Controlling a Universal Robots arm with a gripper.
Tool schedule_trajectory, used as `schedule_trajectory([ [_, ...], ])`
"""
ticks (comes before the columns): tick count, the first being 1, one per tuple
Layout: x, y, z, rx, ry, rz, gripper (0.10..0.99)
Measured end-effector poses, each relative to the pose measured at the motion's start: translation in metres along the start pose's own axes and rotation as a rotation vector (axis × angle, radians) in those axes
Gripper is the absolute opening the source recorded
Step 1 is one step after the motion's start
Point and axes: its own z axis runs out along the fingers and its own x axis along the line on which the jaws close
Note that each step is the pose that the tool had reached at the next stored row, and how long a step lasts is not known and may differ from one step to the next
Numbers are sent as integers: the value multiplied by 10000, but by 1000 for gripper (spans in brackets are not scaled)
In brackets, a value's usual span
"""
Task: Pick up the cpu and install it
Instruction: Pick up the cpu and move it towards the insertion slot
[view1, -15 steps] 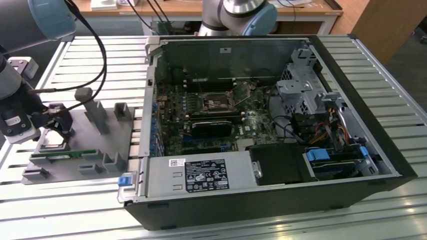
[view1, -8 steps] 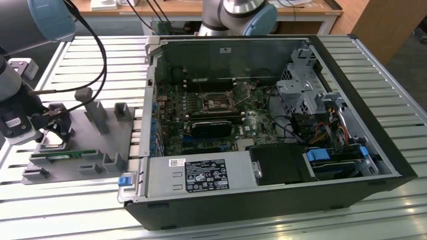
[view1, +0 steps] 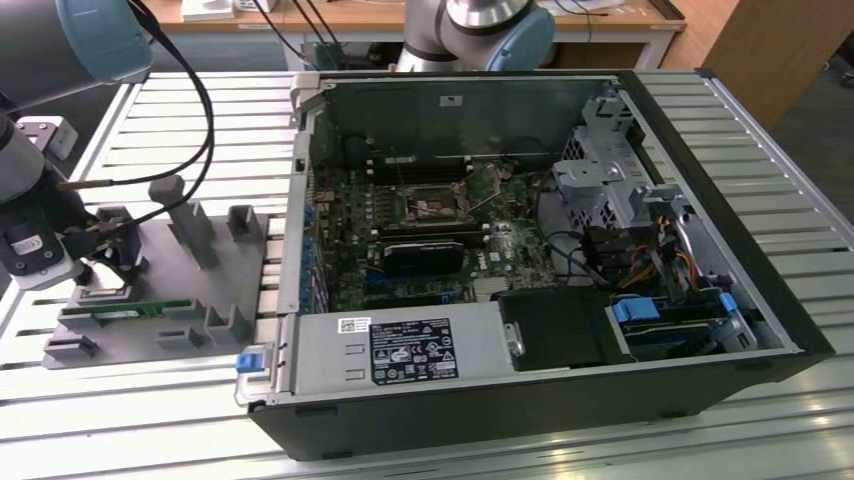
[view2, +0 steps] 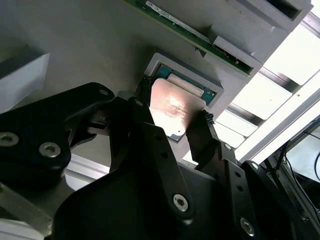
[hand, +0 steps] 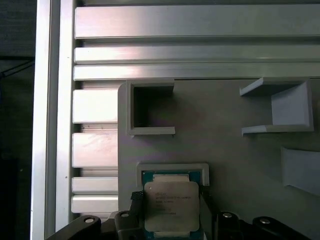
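Note:
The cpu, a flat square chip with a silver top on a green base, lies in a raised grey pocket of the grey fixture plate. My gripper stands straight over it. One black finger presses on each of two opposite edges, so it is shut on the cpu. In the second wrist view the cpu shines between the fingertips of my gripper. In the exterior view the gripper is low over the plate at the exterior view's left. The motherboard's open socket is inside the computer case.
The open computer case lies on the slatted aluminium table, at the exterior view's right of the plate. A green memory stick rests in a slot on the plate. Upright grey holders rise from it. A cable hangs over the plate.

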Motion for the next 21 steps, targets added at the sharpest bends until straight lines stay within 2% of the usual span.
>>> schedule_trajectory([
  [7, 0, 0, 0, 0, 0, 0, 549],
  [9, 0, 0, 0, 0, 0, 0, 565],
  [10, 0, 0, -1, 0, 1, 0, 624],
  [17, 1, 0, -11, 0, 0, -1, 624],
  [21, 2, -1, 8, 1, 1, 0, 624],
])
